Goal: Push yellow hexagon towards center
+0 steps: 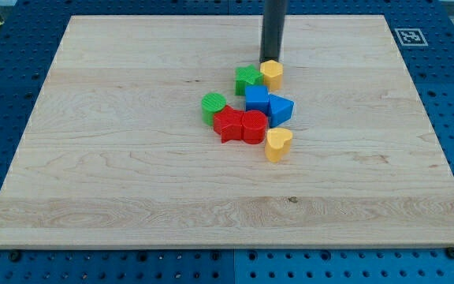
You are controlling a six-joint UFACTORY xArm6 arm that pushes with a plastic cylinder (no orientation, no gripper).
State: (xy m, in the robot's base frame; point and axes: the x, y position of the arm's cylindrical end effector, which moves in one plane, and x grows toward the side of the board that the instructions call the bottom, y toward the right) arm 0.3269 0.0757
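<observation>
While the dark rod is coming down from the view's top, my tip point(271, 61) is sitting right at the top edge of the yellow hexagon point(272, 73), touching or nearly so. The tool is just a plain rod, with no jaws to part or close. The yellow hexagon is lying slightly above the middle of the wooden tabletop point(93, 158), right beside a green block point(247, 79) on its left. Below them a blue cube point(257, 99) and a blue wedge-like block point(280, 109) are sitting together. A green cylinder point(213, 106) is lying left of those, two red blocks point(241, 125) are huddling underneath, and a yellow heart point(277, 144) is sitting lowest.
</observation>
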